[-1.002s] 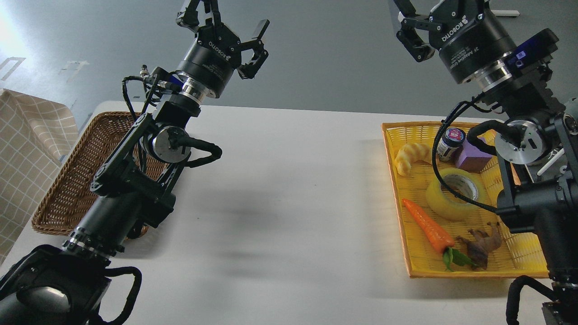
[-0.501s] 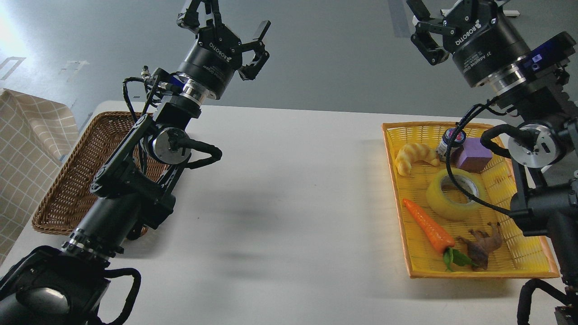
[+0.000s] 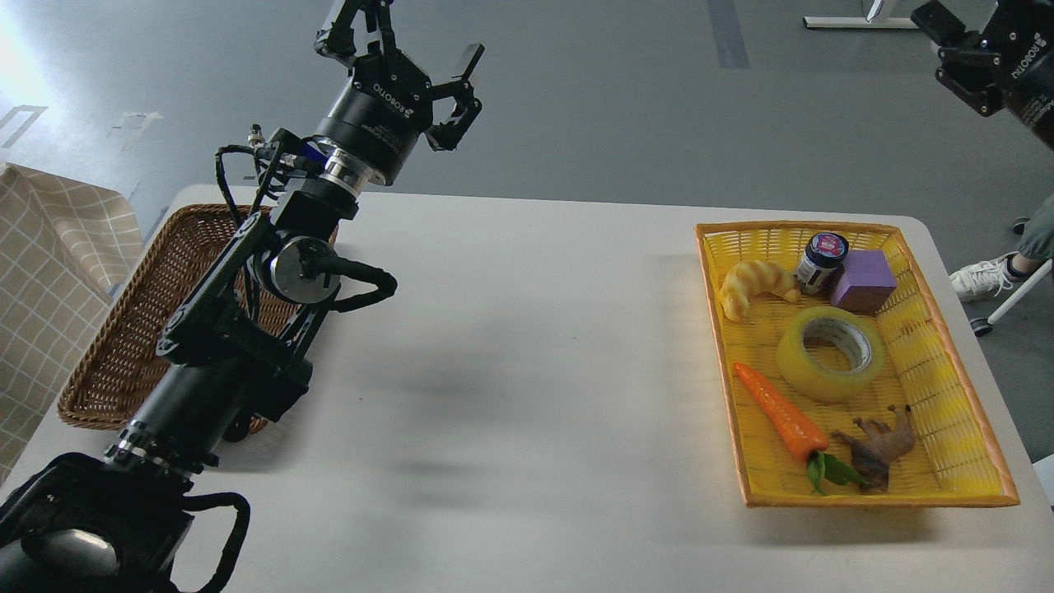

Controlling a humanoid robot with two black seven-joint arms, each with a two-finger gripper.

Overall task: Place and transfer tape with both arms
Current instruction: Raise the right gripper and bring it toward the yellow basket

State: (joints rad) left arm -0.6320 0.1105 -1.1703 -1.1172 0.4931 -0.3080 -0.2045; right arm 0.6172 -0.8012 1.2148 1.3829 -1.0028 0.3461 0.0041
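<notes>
The tape [image 3: 832, 375], a wide translucent yellow roll with a grey-white core, lies flat in the middle of the yellow tray [image 3: 881, 498] at the right of the white table. My left gripper [image 3: 409, 37] is open and empty, raised high above the table's far left, far from the tape. My right gripper [image 3: 959, 45] is at the top right corner, high above and beyond the tray and partly cut off. Its visible finger stands spread wide, and it holds nothing.
The tray also holds a croissant toy [image 3: 753, 284], a small jar [image 3: 821, 262], a purple block [image 3: 862, 280], a carrot [image 3: 778, 412] and a brown toy animal [image 3: 877, 445]. A brown wicker basket [image 3: 132, 329] stands at the left, under my left arm. A checked cloth [image 3: 49, 272] lies to the left of it.
My right arm has swung to the right, off the tray, uncovering the tape and the tray's right side. My left arm has barely moved.
</notes>
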